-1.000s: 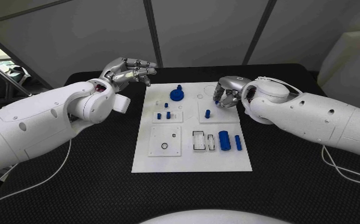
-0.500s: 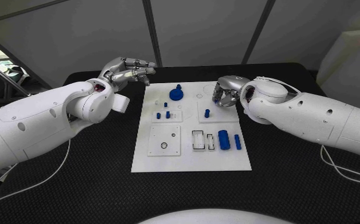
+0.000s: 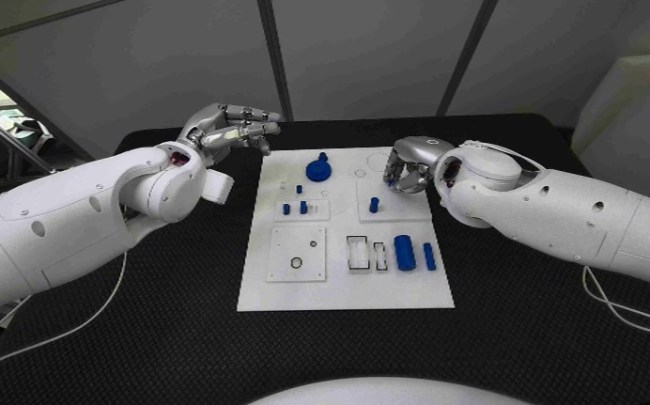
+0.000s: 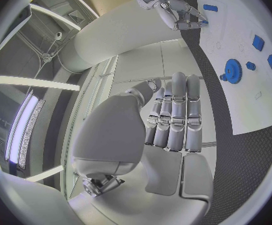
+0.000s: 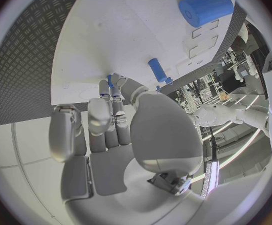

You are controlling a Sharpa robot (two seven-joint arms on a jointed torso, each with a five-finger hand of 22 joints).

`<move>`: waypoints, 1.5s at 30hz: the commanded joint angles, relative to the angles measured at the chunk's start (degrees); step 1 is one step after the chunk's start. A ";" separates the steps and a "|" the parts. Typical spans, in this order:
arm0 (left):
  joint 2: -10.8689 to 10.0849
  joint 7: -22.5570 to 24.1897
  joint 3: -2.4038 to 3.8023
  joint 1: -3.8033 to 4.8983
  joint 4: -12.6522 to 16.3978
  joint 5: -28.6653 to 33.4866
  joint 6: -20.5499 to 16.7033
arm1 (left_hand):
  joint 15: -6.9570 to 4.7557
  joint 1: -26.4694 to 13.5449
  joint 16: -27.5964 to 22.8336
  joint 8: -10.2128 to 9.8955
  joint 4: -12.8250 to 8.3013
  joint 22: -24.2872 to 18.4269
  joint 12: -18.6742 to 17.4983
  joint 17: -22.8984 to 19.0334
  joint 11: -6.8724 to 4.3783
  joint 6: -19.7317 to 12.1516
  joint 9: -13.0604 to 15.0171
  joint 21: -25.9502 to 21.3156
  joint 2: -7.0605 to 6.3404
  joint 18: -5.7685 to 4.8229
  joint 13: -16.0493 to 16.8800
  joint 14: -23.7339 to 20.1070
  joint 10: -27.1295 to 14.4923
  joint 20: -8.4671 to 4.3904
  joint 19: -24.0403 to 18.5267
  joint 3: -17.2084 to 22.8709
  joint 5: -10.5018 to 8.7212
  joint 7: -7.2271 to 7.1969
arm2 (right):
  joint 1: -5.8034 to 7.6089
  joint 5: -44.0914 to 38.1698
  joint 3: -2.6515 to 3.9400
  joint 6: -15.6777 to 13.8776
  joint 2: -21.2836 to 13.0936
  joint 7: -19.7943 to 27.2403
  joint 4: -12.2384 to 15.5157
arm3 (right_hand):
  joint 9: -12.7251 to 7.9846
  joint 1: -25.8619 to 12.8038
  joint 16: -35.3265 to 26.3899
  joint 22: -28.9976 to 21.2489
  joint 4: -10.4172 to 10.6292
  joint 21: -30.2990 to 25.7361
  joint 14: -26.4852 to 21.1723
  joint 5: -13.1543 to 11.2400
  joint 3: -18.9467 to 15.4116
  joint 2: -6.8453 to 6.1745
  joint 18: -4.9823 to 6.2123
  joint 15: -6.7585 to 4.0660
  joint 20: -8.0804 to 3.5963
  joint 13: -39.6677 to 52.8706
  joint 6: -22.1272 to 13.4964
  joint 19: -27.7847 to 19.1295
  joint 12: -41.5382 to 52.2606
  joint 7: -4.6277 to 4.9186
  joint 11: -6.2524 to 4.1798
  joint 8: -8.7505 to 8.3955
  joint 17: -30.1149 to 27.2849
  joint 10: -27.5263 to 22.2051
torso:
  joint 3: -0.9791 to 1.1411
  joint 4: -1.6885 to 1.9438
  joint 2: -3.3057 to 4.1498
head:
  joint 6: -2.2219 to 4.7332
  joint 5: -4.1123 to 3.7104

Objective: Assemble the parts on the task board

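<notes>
Black surface carries the white board (image 3: 346,288). Right robot hand (image 3: 410,168) pinches a small blue peg (image 5: 110,80), likely rigid, slippery; left robot hand (image 3: 230,130) at ten o'clock, fingers together, empty.

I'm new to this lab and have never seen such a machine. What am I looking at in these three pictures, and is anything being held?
It is a robot with two white arms ending in silver hands. One picture looks down from its head; the round ones come from cameras at each wrist. On the black table lies a white task board with small blue parts, such as a gear and a thick cylinder. The left hand hovers beside the board, holding nothing. The right hand appears to pinch a small blue peg at its fingertips.
</notes>
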 commanded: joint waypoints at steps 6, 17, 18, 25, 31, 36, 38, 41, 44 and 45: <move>-0.04 0.14 0.05 0.05 -0.07 0.38 0.94 | 0.04 0.22 -0.51 -0.42 -0.35 -0.10 -0.09 -0.11 0.16 -0.03 -0.06 -0.25 0.33 -0.68 0.07 0.24 -0.22 -0.14 -0.07 0.08 0.26 0.50 | 0.13 -0.68 0.08 -8.13 -1.35 1.08 2.57 | 0.90 0.04 -0.73 5.27 -0.33 0.70 1.38 0.28 -0.16 0.18 -1.06 -0.44 -0.42 0.00 0.31 1.30 -0.39 0.08 -0.01 0.14 -0.66 0.33 | -0.03 0.02 -0.03 | 0.27 -0.17; -0.11 -0.13 0.04 0.04 -0.30 0.38 1.20 | 0.09 0.20 -0.75 -0.51 -0.38 -0.14 -0.14 -0.21 0.22 -0.11 -0.08 -0.35 0.34 -0.70 0.10 0.19 -0.33 -0.12 -0.15 0.03 0.27 0.55 | 0.15 2.16 0.33 -11.03 -5.90 0.93 11.00 | 0.94 -0.06 -0.99 5.05 -0.39 0.51 1.29 0.28 -0.30 0.05 -1.00 -0.43 -0.43 -0.02 0.36 1.18 -0.50 0.08 0.00 0.12 -1.02 0.35 | -0.10 -0.16 -0.11 | 0.54 0.26; -0.09 -0.15 0.04 0.04 -0.35 0.38 1.24 | 0.10 0.20 -0.79 -0.52 -0.38 -0.15 -0.15 -0.23 0.23 -0.12 -0.08 -0.36 0.34 -0.70 0.11 0.18 -0.34 -0.11 -0.16 0.03 0.27 0.56 | 0.15 2.51 0.36 -11.33 -6.10 1.03 11.71 | 0.95 -0.07 -1.00 5.09 -0.40 0.54 1.28 0.28 -0.32 0.03 -1.01 -0.43 -0.43 -0.02 0.38 1.20 -0.52 0.08 0.00 0.12 -1.04 0.36 | -0.10 -0.17 -0.12 | 0.54 0.36; 0.46 -0.25 0.03 0.03 -0.98 0.38 1.54 | 0.12 0.19 -0.88 -0.55 -0.40 -0.17 -0.17 -0.27 0.25 -0.15 -0.09 -0.40 0.34 -0.71 0.12 0.17 -0.38 -0.10 -0.19 0.01 0.27 0.58 | 0.15 6.10 0.49 -13.83 -5.67 2.58 16.59 | 0.96 -0.01 -1.10 5.53 -0.55 0.93 1.22 0.38 -0.33 0.04 -1.11 -0.44 -0.45 -0.07 0.28 1.40 -0.72 0.10 0.01 -0.01 -1.24 0.30 | -0.13 0.14 -0.19 | 0.69 1.41; 0.95 -0.35 -0.02 0.04 -1.26 0.38 1.66 | 0.12 0.19 -0.88 -0.55 -0.40 -0.17 -0.17 -0.27 0.25 -0.15 -0.09 -0.40 0.34 -0.71 0.12 0.17 -0.38 -0.10 -0.19 0.01 0.27 0.58 | 0.14 8.24 0.47 -13.50 -2.81 3.72 16.80 | 0.96 0.00 -1.08 5.56 -0.58 0.95 1.21 0.42 -0.32 0.08 -1.12 -0.44 -0.46 -0.10 0.22 1.40 -0.81 0.13 0.04 -0.08 -1.26 0.26 | -0.18 0.06 -0.10 | 0.42 2.66; 1.49 -0.47 -0.07 0.06 -1.35 0.38 1.72 | 0.13 0.20 -0.94 -0.57 -0.41 -0.18 -0.18 -0.29 0.26 -0.17 -0.09 -0.43 0.35 -0.71 0.13 0.15 -0.40 -0.10 -0.21 0.00 0.27 0.59 | -0.41 8.21 0.34 -12.19 -0.02 4.60 16.05 | 0.95 0.00 -1.20 5.48 -0.66 0.88 1.17 0.45 -0.32 0.09 -1.09 -0.42 -0.46 -0.14 0.08 1.35 -0.97 0.18 0.09 -0.22 -1.45 0.17 | -0.21 0.00 -0.06 | -0.32 4.44; 1.72 -0.50 -0.08 0.07 -1.44 0.38 1.69 | 0.13 0.20 -0.97 -0.58 -0.42 -0.19 -0.18 -0.31 0.26 -0.17 -0.09 -0.45 0.36 -0.72 0.13 0.14 -0.40 -0.09 -0.23 0.00 0.26 0.60 | -0.96 7.64 0.30 -11.47 0.77 4.89 15.87 | 0.95 0.00 -1.20 5.48 -0.66 0.88 1.17 0.45 -0.32 0.09 -1.09 -0.42 -0.46 -0.14 0.08 1.35 -0.97 0.18 0.09 -0.22 -1.45 0.17 | -0.24 0.03 -0.08 | -0.51 4.60; 2.16 -0.46 -0.10 0.09 -1.50 0.38 1.73 | 0.15 0.19 -1.06 -0.60 -0.43 -0.20 -0.19 -0.34 0.28 -0.18 -0.09 -0.49 0.34 -0.73 0.15 0.11 -0.42 -0.08 -0.27 -0.03 0.23 0.61 | -2.27 6.59 0.19 -10.17 2.17 5.33 15.42 | 0.94 -0.02 -1.13 5.48 -0.72 0.88 1.15 0.44 -0.35 0.07 -1.09 -0.39 -0.45 -0.18 -0.05 1.34 -1.11 0.24 0.15 -0.34 -1.43 0.06 | -0.29 -0.01 -0.07 | -0.71 5.19; 2.48 -0.37 -0.11 0.10 -1.53 0.38 1.79 | 0.19 0.12 -1.18 -0.62 -0.40 -0.24 -0.19 -0.39 0.30 -0.18 -0.09 -0.56 0.36 -0.74 0.18 0.09 -0.43 -0.05 -0.33 -0.09 0.17 0.63 | -3.62 5.74 -0.09 -9.33 3.47 5.72 14.81 | 0.93 -0.05 -1.12 5.48 -0.74 0.88 1.14 0.43 -0.36 0.09 -1.09 -0.36 -0.43 -0.21 -0.13 1.33 -1.20 0.27 0.19 -0.42 -1.46 -0.03 | -0.23 -0.07 -0.04 | -1.02 5.63; 2.57 -0.37 -0.11 0.11 -1.56 0.38 1.81 | 0.20 0.11 -1.19 -0.62 -0.39 -0.24 -0.19 -0.40 0.30 -0.18 -0.09 -0.57 0.36 -0.74 0.18 0.09 -0.43 -0.05 -0.34 -0.10 0.16 0.63 | -3.96 5.49 -0.34 -9.11 3.84 5.83 14.60 | 0.93 -0.05 -1.12 5.48 -0.74 0.88 1.14 0.43 -0.36 0.09 -1.09 -0.36 -0.43 -0.21 -0.13 1.33 -1.20 0.27 0.19 -0.42 -1.46 -0.03 | -0.19 -0.08 -0.04 | -1.12 5.75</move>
